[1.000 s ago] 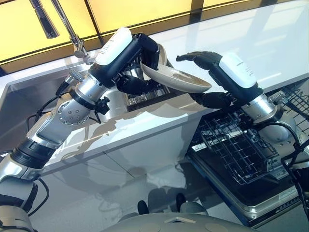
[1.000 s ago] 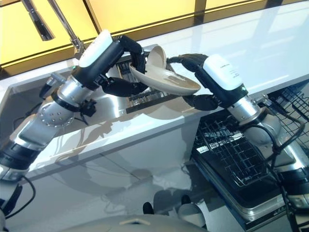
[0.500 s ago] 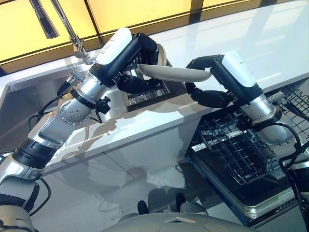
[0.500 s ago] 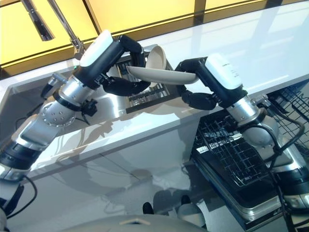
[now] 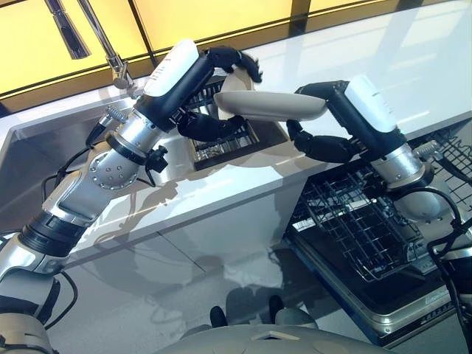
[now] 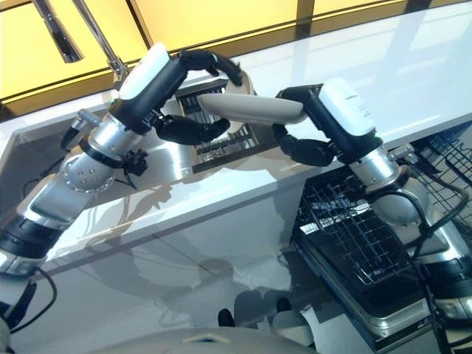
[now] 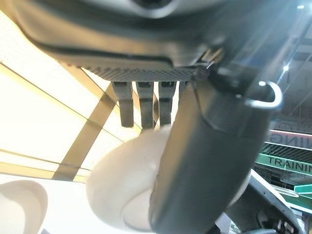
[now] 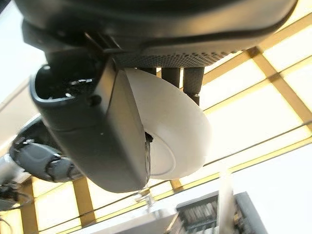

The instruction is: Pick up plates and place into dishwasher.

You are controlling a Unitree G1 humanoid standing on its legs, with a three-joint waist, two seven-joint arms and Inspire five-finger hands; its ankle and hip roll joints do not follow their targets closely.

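Observation:
A pale plate (image 5: 269, 105) hangs edge-on above the sink, between my two hands. My right hand (image 5: 326, 94) is shut on its right rim, fingers over the top and thumb (image 5: 324, 147) curled beneath. The right wrist view shows the thumb pressed on the plate (image 8: 170, 126), with the fingers behind it. My left hand (image 5: 228, 56) is open at the plate's left end. Its fingers arch clear above the rim and its thumb (image 5: 210, 127) lies below. Seen from the left wrist, the plate (image 7: 122, 185) sits past the straight fingers (image 7: 141, 102).
A steel sink (image 5: 44, 140) with a dish rack (image 5: 221, 147) lies under the hands, and a tap (image 5: 110, 51) stands behind. A second pale dish (image 7: 19, 204) sits nearby. The white counter (image 5: 413, 66) runs right. The open dishwasher's wire rack (image 5: 361, 228) is at the lower right.
The plate has tipped from face-up to edge-on. My right hand closed on its rim. My left hand's fingers lifted off the plate and opened.

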